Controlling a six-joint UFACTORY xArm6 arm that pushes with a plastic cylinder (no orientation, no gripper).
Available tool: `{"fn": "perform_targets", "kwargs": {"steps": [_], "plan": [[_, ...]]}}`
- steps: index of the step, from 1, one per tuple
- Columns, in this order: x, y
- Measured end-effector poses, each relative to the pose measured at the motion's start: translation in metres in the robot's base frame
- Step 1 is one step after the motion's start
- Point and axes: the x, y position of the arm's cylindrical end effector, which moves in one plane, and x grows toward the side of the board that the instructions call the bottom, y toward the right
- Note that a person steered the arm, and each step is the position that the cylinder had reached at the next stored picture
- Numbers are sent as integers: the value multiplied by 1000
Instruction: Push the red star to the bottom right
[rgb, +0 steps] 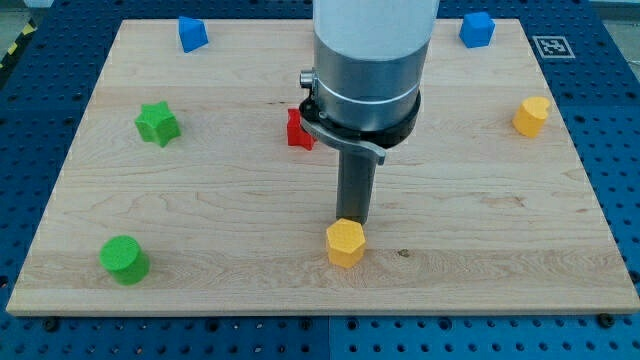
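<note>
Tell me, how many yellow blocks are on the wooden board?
2. One yellow hexagonal block sits near the view's bottom centre, right by my tip. The other yellow block sits near the view's right edge. The arm could be hiding more behind it.

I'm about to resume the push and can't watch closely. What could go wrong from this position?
1. My tip sits right at the yellow hexagon block, low in the view, so moving on may shove it instead.
2. The red star lies up-left of the tip and is partly hidden behind the arm, so its exact pose is unclear.
3. The tip is on the star's bottom-right side; it must circle round before pushing.
</note>
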Motion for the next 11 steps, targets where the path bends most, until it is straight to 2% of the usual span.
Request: {"fn": "perform_targets", "kwargs": {"steps": [2,4,5,7,8,10,11], "plan": [[5,-1],[-27,-75],[-44,-78],[-50,-93],[-77,-117],[-141,-114],[-146,-109]]}}
